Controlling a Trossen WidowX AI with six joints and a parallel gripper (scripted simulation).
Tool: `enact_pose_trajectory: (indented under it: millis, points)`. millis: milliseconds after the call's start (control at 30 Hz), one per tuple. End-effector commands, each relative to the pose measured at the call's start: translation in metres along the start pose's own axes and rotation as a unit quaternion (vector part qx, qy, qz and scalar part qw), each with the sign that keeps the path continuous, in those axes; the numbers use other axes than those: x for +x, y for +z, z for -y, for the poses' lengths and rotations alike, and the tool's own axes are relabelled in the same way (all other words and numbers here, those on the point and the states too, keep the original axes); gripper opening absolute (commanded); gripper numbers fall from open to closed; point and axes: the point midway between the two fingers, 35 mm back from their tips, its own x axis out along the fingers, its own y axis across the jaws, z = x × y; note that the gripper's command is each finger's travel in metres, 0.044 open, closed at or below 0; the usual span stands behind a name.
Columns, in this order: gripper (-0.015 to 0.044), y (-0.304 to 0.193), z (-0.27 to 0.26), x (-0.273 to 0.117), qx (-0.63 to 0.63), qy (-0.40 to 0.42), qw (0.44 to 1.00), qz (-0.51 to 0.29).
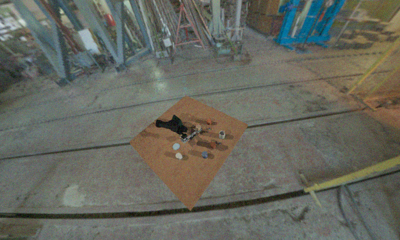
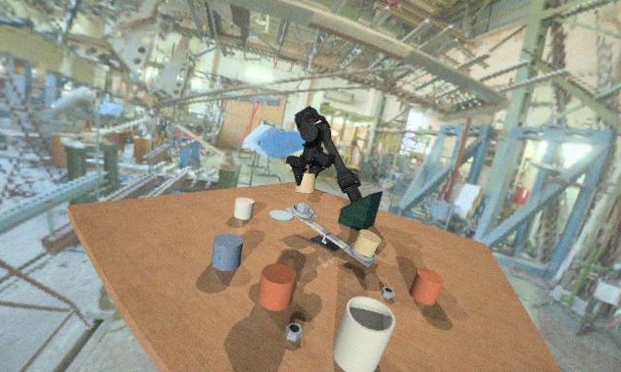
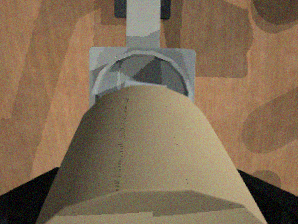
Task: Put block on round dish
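Observation:
My gripper [image 2: 306, 178] [image 3: 145, 176] is shut on a tan cup [image 2: 305, 184] [image 3: 150, 145] and holds it in the air above the far end of the balance [image 1: 192, 134] [image 2: 339, 242] [image 3: 143, 25]. The pan [image 3: 177, 55] under the held cup shows a grey round recess; no block can be made out in it, and the cup hides part of it in the wrist view. The other tan cup [image 1: 198, 127] [image 2: 366, 243] stands on the opposite end. The pale blue round dish [image 1: 176, 146] [image 2: 280, 215] lies beside the far end, with no cup on it.
A white cylinder [image 1: 178, 155] [image 2: 244, 209] stands near the dish. A blue cylinder [image 1: 204, 155] [image 2: 227, 253], two orange cylinders [image 2: 277, 288] [image 2: 427, 287], a large white cup [image 1: 222, 134] [image 2: 358, 345] and two small grey nuts [image 2: 294, 332] [image 2: 387, 293] stand elsewhere on the table.

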Motion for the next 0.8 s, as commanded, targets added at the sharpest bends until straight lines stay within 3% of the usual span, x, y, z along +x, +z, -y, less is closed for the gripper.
enact_pose_trajectory:
  millis: [0,500,767]
  points:
    - [0.0000,0.000,0.000,0.000,-0.001,-0.001,1.000,0.000]
    - [0.0000,0.000,0.000,0.001,-0.001,0.000,1.000,0.001]
    - [0.0000,-0.024,-0.006,0.014,0.000,0.005,1.000,0.015]
